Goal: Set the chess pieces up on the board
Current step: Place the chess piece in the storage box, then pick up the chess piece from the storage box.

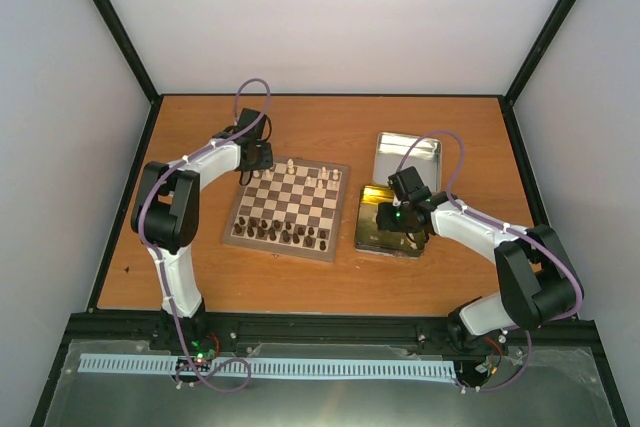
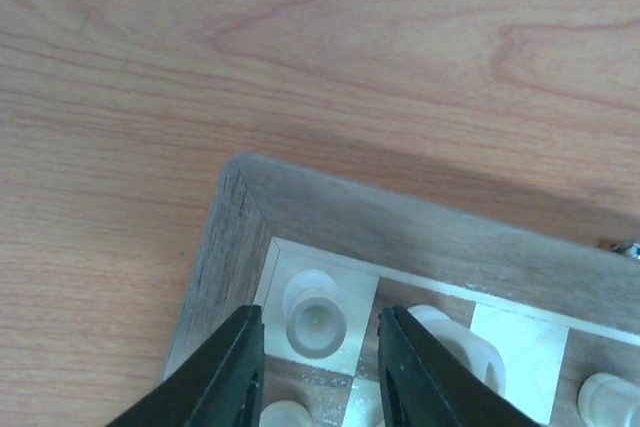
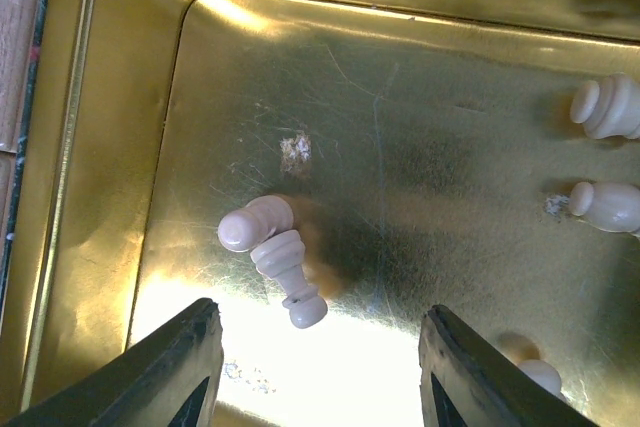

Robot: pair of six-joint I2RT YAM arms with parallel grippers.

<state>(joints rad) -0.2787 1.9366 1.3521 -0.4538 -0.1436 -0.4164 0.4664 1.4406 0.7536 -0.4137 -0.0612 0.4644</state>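
Note:
The board (image 1: 288, 209) lies at the table's middle, with a few cream chess pieces (image 1: 291, 165) on its far rows. My left gripper (image 1: 255, 162) hangs over the board's far left corner. In the left wrist view it (image 2: 318, 352) is open, its fingers (image 2: 235, 372) on either side of an upright cream piece (image 2: 316, 315) on the corner square, with gaps on both sides. My right gripper (image 1: 392, 219) is over the gold tin (image 1: 372, 239). In the right wrist view it (image 3: 320, 367) is open and empty, just short of two cream pieces (image 3: 272, 252) lying together.
Dark brown pieces (image 1: 280, 232) fill the board's near rows. A silver tin lid (image 1: 407, 157) lies behind the gold tin. More cream pieces (image 3: 607, 107) lie at the tin's right side (image 3: 605, 205). Other cream pieces (image 2: 455, 347) stand on the squares beside the left gripper.

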